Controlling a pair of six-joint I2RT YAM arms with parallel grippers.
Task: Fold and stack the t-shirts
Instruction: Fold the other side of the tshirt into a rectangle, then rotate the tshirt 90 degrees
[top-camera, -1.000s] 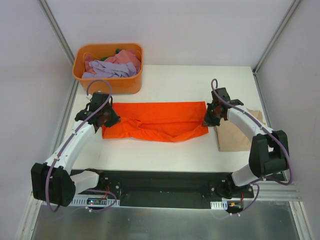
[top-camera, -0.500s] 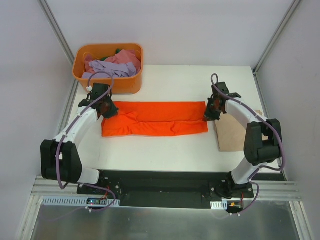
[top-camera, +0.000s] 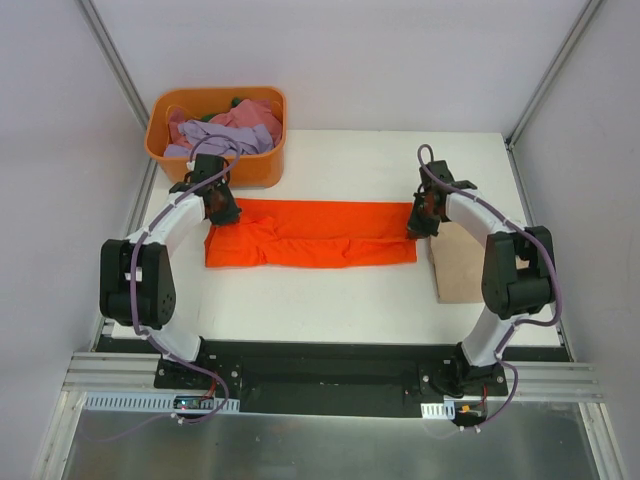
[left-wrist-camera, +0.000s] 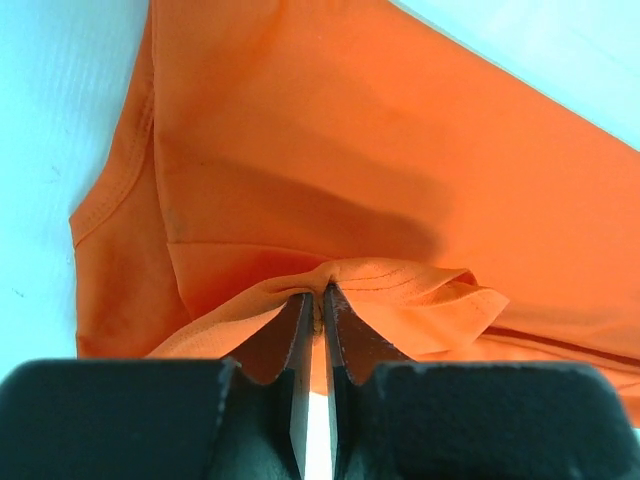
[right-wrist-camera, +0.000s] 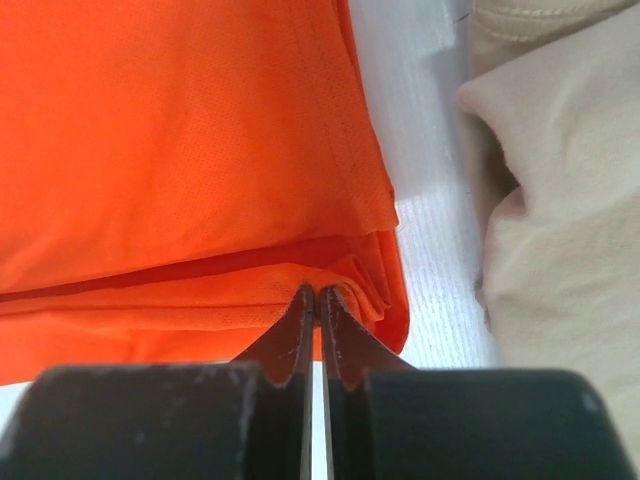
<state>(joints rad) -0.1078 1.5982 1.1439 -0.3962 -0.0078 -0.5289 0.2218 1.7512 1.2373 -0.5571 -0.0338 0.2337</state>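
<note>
Cloth in hand at both ends: the orange t-shirt (top-camera: 310, 235) lies on the worktop (top-camera: 330, 300) as a long, narrow band, its long axis running from 9 o'clock to 3 o'clock in the overhead view. The left tool (top-camera: 222, 208) sits on the band's 9 o'clock end, between the far and near edges, so the rest of the garment stretches away from it toward 3 o'clock. The right tool (top-camera: 420, 218) sits on the opposite end, about midway between the far and near edges, with the garment reaching toward 9 o'clock.

Each wrist view shows its jaws clenched on a small pinch of orange fabric, with folded layers gathered at the tips. Neither arm is nearer; each owns its own end. The next fold probably goes across the short axis, one end carried along the band toward the other.

The shirt looks thin and finely meshed. Its near half shows soft ripples and a raised crease along the middle, while the far half lies flatter. Hems and a stitched seam show near the left tool.

At 3 to 4 o'clock of the band, just beside its end, lies a tan garment (top-camera: 465, 265), which the right arm is closer to. An orange basket (top-camera: 258, 168) of lavender and pink clothes stands at 11 o'clock.
</note>
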